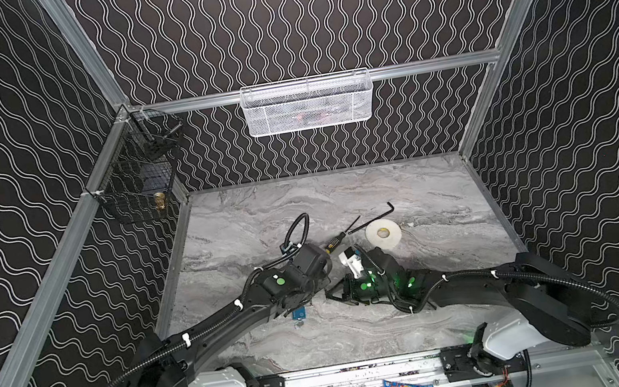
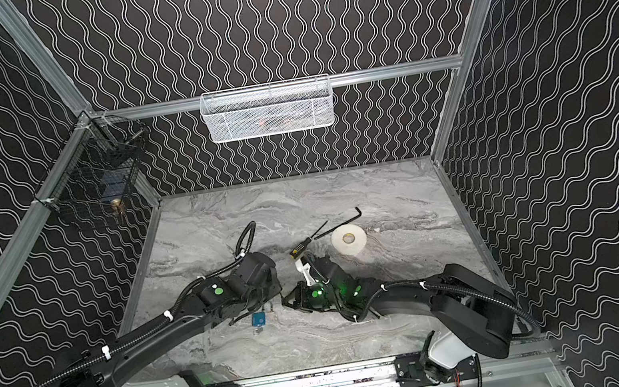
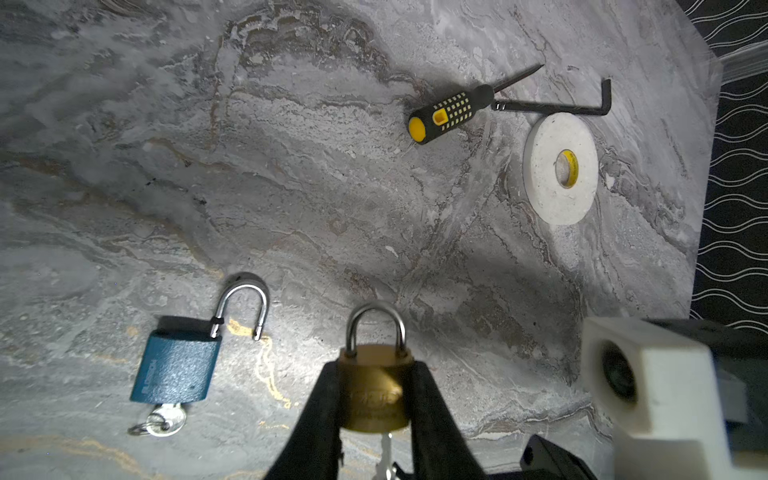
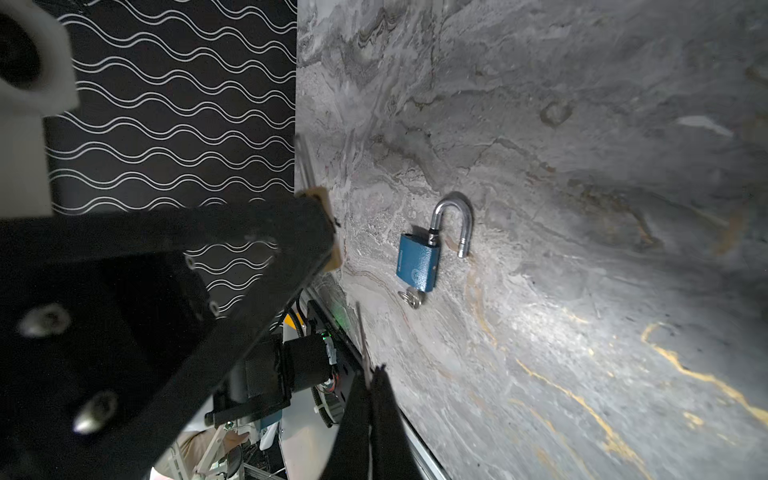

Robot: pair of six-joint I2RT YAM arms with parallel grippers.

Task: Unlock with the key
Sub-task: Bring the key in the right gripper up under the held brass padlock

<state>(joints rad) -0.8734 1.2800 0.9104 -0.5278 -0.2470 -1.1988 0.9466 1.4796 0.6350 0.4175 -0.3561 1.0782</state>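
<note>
**Desk:** What does the left gripper (image 3: 374, 368) have?

**Photographer:** A brass padlock (image 3: 374, 395). The two black fingers (image 3: 320, 415) stand partly apart and clamp the lock's body from both sides. Its shackle is closed and points away from the wrist.

**Desk:** Where is the key?

**Photographer:** The key (image 3: 386, 446) is just short of the underside of the brass padlock, a silvery blade showing between the left fingers. From the right wrist camera the key (image 4: 363, 336) shows edge-on, as a thin, blurred sliver of metal.

**Desk:** And the right gripper (image 4: 371, 374)?

**Photographer:** Its fingers are pressed together. The sliver runs straight into their tips, so they pinch the key at its outer end. The two grippers face each other low over the marble table (image 3: 291, 187).

**Desk:** Anything else in shot?

**Photographer:** A blue padlock (image 3: 176, 365) lies flat near the brass one, not touching it. Its shackle is open and a second key (image 3: 170, 419) on a small ring is in its base. Farther off lie a black-and-yellow screwdriver (image 3: 451, 108) and an L-shaped hex key (image 3: 552, 107). A white tape roll (image 3: 540, 174) sits just beside the hex key.
</note>
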